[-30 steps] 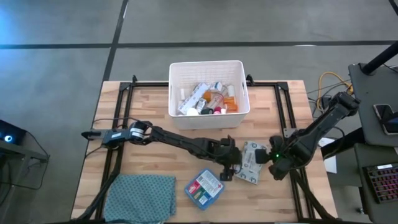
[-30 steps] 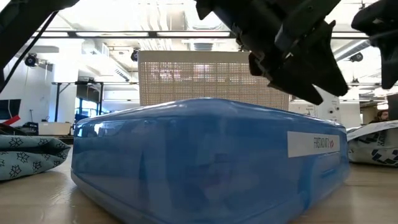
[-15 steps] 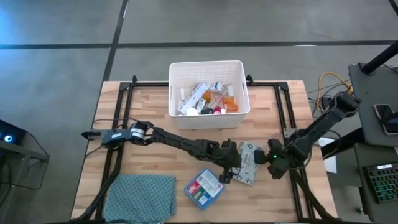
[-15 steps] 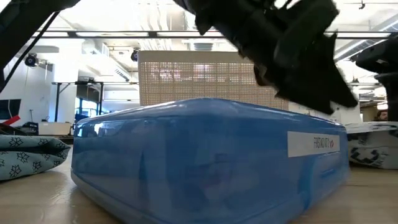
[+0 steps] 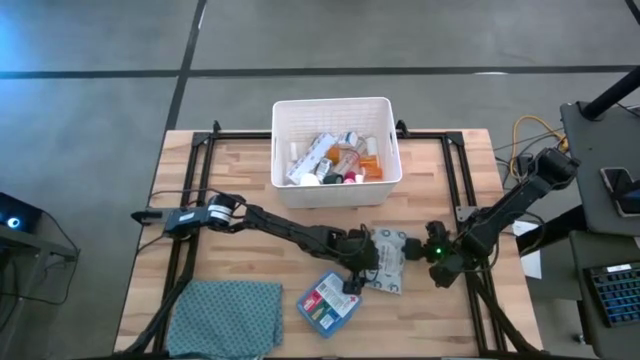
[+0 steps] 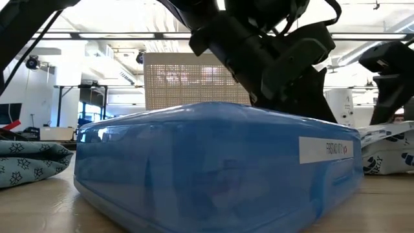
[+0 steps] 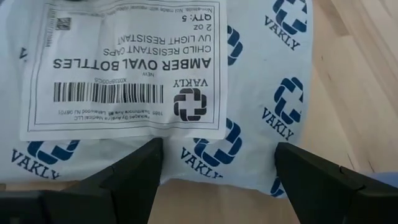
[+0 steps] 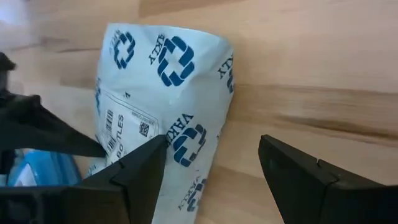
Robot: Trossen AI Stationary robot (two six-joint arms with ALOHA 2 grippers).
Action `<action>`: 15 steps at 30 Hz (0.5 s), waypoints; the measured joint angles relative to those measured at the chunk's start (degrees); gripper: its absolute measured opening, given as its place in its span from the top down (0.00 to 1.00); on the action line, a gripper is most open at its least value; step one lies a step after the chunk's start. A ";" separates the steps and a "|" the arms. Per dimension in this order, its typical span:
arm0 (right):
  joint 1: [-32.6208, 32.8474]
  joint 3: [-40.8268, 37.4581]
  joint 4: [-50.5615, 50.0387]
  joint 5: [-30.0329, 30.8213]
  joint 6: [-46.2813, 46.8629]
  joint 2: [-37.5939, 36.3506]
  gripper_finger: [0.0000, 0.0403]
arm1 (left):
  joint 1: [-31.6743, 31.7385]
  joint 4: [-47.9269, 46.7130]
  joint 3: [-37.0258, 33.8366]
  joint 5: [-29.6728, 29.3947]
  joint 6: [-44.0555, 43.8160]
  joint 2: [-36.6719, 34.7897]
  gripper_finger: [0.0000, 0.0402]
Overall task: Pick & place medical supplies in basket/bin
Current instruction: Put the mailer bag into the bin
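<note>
The VAKLY bottle pack point(image 5: 388, 258), white with blue crosses and a printed label, lies on the table between my two grippers. My left gripper point(image 5: 358, 268) is open at the pack's left edge; the left wrist view point(image 7: 214, 162) shows that edge between its fingers. My right gripper point(image 5: 422, 255) is open at the pack's right end point(image 8: 168, 81). The blue first-aid box point(image 5: 328, 302) lies near the front edge. The white bin point(image 5: 335, 178) at the far middle holds several bottles and tubes. My left gripper has its open fingers point(image 7: 134, 171) on either side of the pack's left edge point(image 7: 205, 177), slanting steeply down from the table's left; I cannot tell whether they touch it. My right gripper slants steeply down from the table's right. One open finger point(image 8: 140, 165) lies against the pack's right end point(image 8: 180, 149), which stands up off the table.
A teal patterned folded cloth point(image 5: 225, 315) lies at the front left corner. The blue box fills the low view point(image 6: 213, 168), with the bin's wall point(image 6: 194, 81) behind it. Black frame rails run along the table's left and right sides.
My right gripper has gone toward the table's left edge, and the pack has slid left along the table with it, in between my left gripper's open fingers. My left gripper has shifted slightly left and nearer the front edge.
</note>
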 joint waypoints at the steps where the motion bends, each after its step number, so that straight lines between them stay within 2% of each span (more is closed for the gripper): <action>1: 0.00 -0.02 0.58 0.79 -0.02 0.00 0.40 | 0.01 -0.18 -0.08 0.05 -0.02 -0.02 0.28; 7: 0.00 0.03 9.91 3.53 -7.06 -0.02 0.40 | -0.02 -0.60 -0.62 0.09 -0.24 -0.02 0.28; 11: 0.02 0.32 9.56 3.64 -7.82 0.42 0.40 | -0.02 -0.37 -1.70 0.07 -2.03 -0.02 0.28; 15: 0.02 -0.83 8.02 3.45 -4.22 0.42 0.40 | -0.02 -1.42 -3.06 0.07 -4.28 -0.02 0.28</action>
